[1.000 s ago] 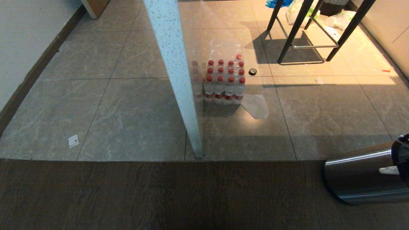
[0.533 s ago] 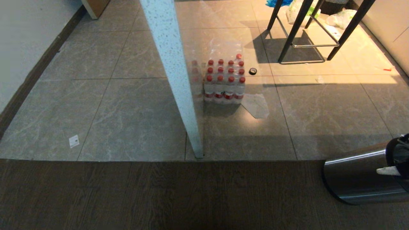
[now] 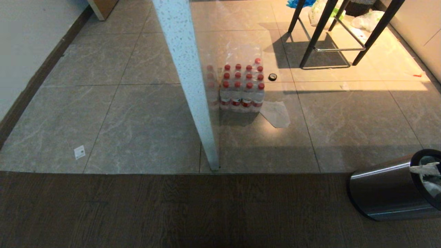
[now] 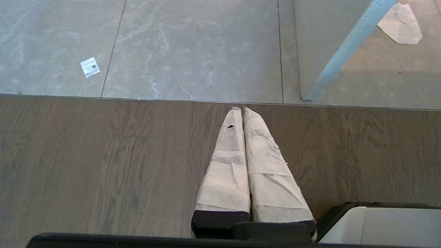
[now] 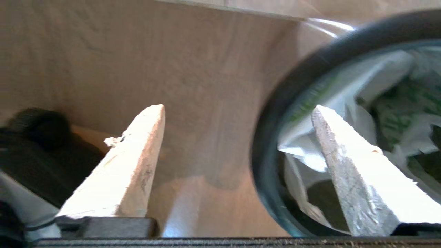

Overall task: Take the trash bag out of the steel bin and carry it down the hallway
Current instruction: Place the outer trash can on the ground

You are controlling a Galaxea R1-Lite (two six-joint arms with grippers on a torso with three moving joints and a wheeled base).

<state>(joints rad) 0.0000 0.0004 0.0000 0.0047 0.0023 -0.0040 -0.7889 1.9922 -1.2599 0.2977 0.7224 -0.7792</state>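
since the earlier frames the white fingertip at the bin's side has shifted from the steel wall up to the mouth, and the bin's black rim now shows more of its opening; the floor, the bottles and the pillar sit as they did.

head view: the steel bin (image 3: 386, 193) is in the lower right corner of the frame, on the dark wood floor (image 3: 155, 210) just below the seam with the tiled floor (image 3: 137, 117). its black rim is at the right edge, and the pale trash bag (image 3: 432, 184) shows inside the mouth. one white fingertip of the right gripper (image 3: 424, 168) pokes in over the rim at the right edge. a speckled white pillar (image 3: 189, 82) runs from the top centre down to the seam; a pack of red-capped bottles (image 3: 243, 86) stands right of it at centre, and black stool legs (image 3: 327, 31) are at upper right.

left wrist view: the left gripper (image 4: 242, 112) is at lower centre, over the wood floor, its two taped fingers pressed together, clenched on nothing.

right wrist view: the right gripper's fingers are spread wide, released; one finger (image 5: 134, 162) at lower left is outside the bin, the other at lower right is over the bag inside the rim. nothing is grasped.
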